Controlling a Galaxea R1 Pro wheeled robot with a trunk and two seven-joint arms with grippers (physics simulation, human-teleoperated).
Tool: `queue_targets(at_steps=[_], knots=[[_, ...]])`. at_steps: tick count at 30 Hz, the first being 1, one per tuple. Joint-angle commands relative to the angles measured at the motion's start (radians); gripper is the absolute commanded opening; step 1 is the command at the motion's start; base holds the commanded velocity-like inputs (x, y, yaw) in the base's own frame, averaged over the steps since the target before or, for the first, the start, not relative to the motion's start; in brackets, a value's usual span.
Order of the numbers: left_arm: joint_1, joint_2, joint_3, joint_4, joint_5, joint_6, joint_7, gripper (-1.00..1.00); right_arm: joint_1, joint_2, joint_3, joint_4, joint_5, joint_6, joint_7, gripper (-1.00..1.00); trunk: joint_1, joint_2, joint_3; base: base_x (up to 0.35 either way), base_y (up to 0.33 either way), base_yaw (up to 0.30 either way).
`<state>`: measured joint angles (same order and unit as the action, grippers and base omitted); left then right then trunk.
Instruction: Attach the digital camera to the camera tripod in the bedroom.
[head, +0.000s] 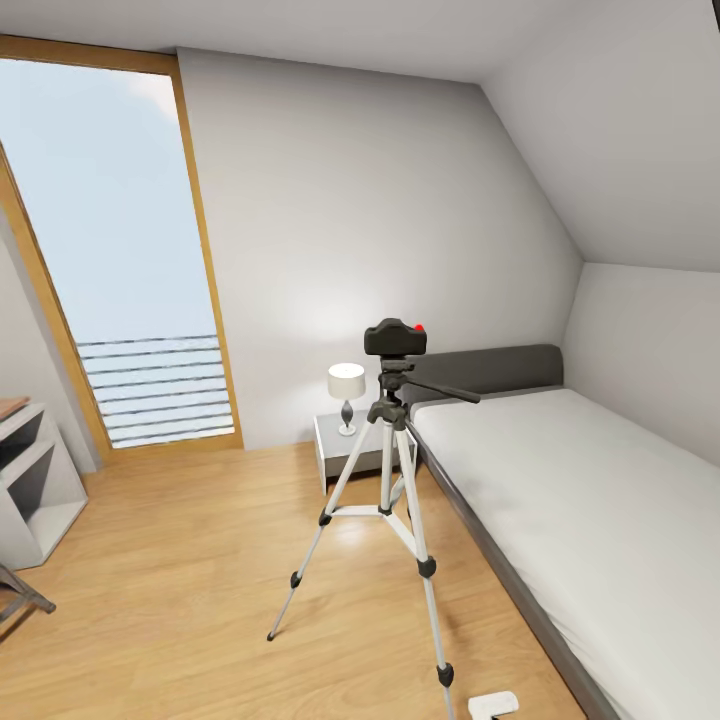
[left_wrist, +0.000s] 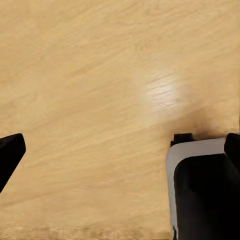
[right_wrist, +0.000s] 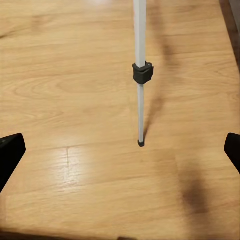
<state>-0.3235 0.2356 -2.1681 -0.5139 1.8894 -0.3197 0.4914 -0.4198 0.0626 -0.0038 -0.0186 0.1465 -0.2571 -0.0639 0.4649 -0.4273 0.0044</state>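
The camera tripod (head: 390, 480) stands on the wood floor beside the bed, its silver legs spread and its pan handle pointing toward the bed. The small black digital camera (head: 395, 338), red button on top, sits on the tripod's head. In the right wrist view one silver tripod leg (right_wrist: 141, 100) with a black joint comes down to the floor ahead of my right gripper (right_wrist: 120, 150), which is open with nothing between its fingers. My left gripper (left_wrist: 120, 150) is open too and hangs over bare floor.
The grey bed (head: 590, 520) with a white mattress fills the right. A nightstand with a white lamp (head: 346, 385) stands behind the tripod. A tall window (head: 120, 260) and a pale shelf unit (head: 30, 480) are at the left. A white-and-black robot part (left_wrist: 200, 190) lies under my left gripper.
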Motion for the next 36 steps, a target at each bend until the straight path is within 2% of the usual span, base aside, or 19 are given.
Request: queue_targets(at_steps=[1,2,5,6,7,8,11,15,16,19,20,22,25,28,36], knots=[[0.042,-0.007,0.024,0.019,0.005,-0.007,0.004,1.0,0.0,0.0,-0.001,0.001,0.01,-0.002,-0.007,1.0,0.001,-0.001,0.0,0.0,0.0,0.0],[0.063,-0.011,0.04,0.03,0.005,-0.007,0.003,1.0,0.0,0.0,-0.001,0.001,0.01,-0.002,-0.007,1.0,0.001,-0.001,0.0,0.0,0.0,0.0],[0.191,-0.037,0.143,0.13,0.005,-0.008,0.003,1.0,0.0,0.0,-0.001,0.002,0.01,-0.002,-0.007,1.0,0.001,-0.001,0.0,0.0,0.0,0.0],[0.212,-0.044,0.16,0.152,0.005,-0.008,0.003,1.0,0.0,0.0,-0.001,0.002,0.01,-0.002,-0.007,1.0,0.001,-0.001,0.0,0.0,0.0,0.0],[0.255,-0.06,0.193,0.2,0.005,-0.008,0.003,1.0,0.0,0.0,-0.001,0.001,0.01,-0.002,-0.007,1.0,0.001,-0.001,0.0,0.0,0.0,0.0],[0.276,-0.069,0.209,0.225,0.005,-0.008,0.003,1.0,0.0,0.0,-0.001,0.001,0.01,-0.002,-0.007,1.0,0.001,-0.001,0.0,0.0,0.0,0.0],[0.363,-0.123,0.285,0.335,0.003,-0.009,0.003,1.0,0.0,0.0,-0.001,0.001,0.01,-0.002,-0.007,1.0,0.001,-0.001,0.0,0.0,0.0,0.0],[0.391,-0.15,0.336,0.367,0.002,-0.009,0.003,1.0,0.0,0.0,-0.001,0.002,0.01,-0.002,-0.007,1.0,0.001,-0.001,0.0,0.0,0.0,0.0],[0.394,-0.154,0.37,0.371,0.002,-0.009,0.003,1.0,0.0,0.0,-0.001,0.002,0.01,-0.002,-0.007,1.0,0.001,-0.001,0.0,0.0,0.0,0.0],[0.398,-0.159,0.537,0.38,0.002,-0.01,0.003,1.0,0.0,0.0,-0.001,0.001,0.01,-0.002,-0.007,1.0,0.001,-0.001,0.0,0.0,0.0,0.0],[0.398,-0.159,0.564,0.381,0.002,-0.01,0.003,1.0,0.0,0.0,-0.001,0.001,0.01,-0.002,-0.007,1.0,0.001,-0.001,0.0,0.0,0.0,0.0],[0.398,-0.157,0.64,0.383,0.002,-0.011,0.002,1.0,0.0,0.0,-0.001,0.001,0.01,-0.002,-0.007,1.0,0.001,-0.001,0.0,0.0,0.0,0.0],[0.397,-0.155,0.678,0.388,0.003,-0.01,0.002,1.0,0.0,0.0,-0.001,0.002,0.01,-0.002,-0.007,1.0,0.001,-0.001,0.0,0.0,0.0,0.0],[0.396,-0.156,0.694,0.405,0.002,-0.01,0.002,1.0,0.0,0.0,-0.001,0.001,0.01,-0.002,-0.007,1.0,0.001,-0.001,0.0,0.0,0.0,0.0],[0.396,-0.156,0.697,0.409,0.003,-0.009,0.002,1.0,0.0,0.0,-0.001,0.001,0.01,-0.002,-0.007,1.0,0.001,-0.001,0.0,0.0,0.0,0.0]])
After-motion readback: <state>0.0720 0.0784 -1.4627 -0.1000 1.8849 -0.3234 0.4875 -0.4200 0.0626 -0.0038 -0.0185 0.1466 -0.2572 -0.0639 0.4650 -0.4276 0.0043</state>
